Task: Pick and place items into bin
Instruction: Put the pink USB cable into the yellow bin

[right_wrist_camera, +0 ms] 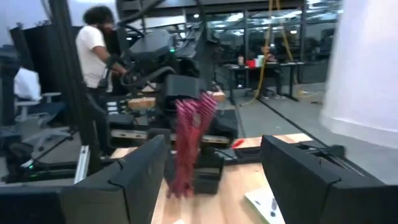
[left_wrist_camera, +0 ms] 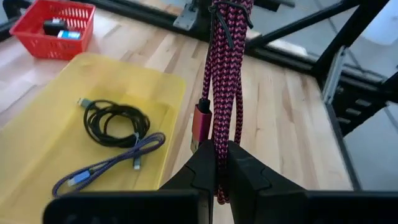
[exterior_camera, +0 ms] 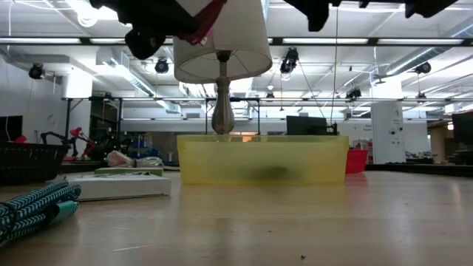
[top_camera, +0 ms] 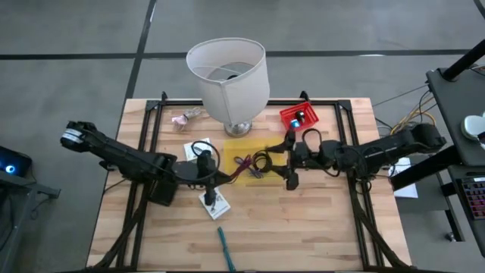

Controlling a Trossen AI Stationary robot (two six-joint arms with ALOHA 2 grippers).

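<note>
A magenta braided cable bundle (left_wrist_camera: pixel 222 74) sits in my shut left gripper (left_wrist_camera: pixel 222 158), which hovers by the near-left edge of the yellow bin (top_camera: pixel 229 149). Inside the bin lie a coiled black cable (left_wrist_camera: pixel 115 120) and a purple looped cord (left_wrist_camera: pixel 112 163). My right gripper (top_camera: pixel 288 161) is open at the bin's right side and faces the magenta bundle (right_wrist_camera: pixel 188 143) without touching it. A teal braided bundle (top_camera: pixel 225 249) lies flat on the table near its near edge. I do not see the small cubes. My left gripper pinches the magenta cable bundle near one end (left_wrist_camera: pixel 221 134) between its two fingers. The bundle runs on past the fingertips toward the bin, with its metal plug (left_wrist_camera: pixel 200 124) beside the hold. The low view shows the bundle (exterior_camera: pixel 208 16) lifted well clear of the table.
A big white lampshade (top_camera: pixel 227 72) on a metal foot stands just behind the bin. A red basket (top_camera: pixel 299 116) holding small items sits to its far right. White cards (top_camera: pixel 214 203) lie near my left gripper. A person (right_wrist_camera: pixel 93 50) stands in the room beyond the table.
</note>
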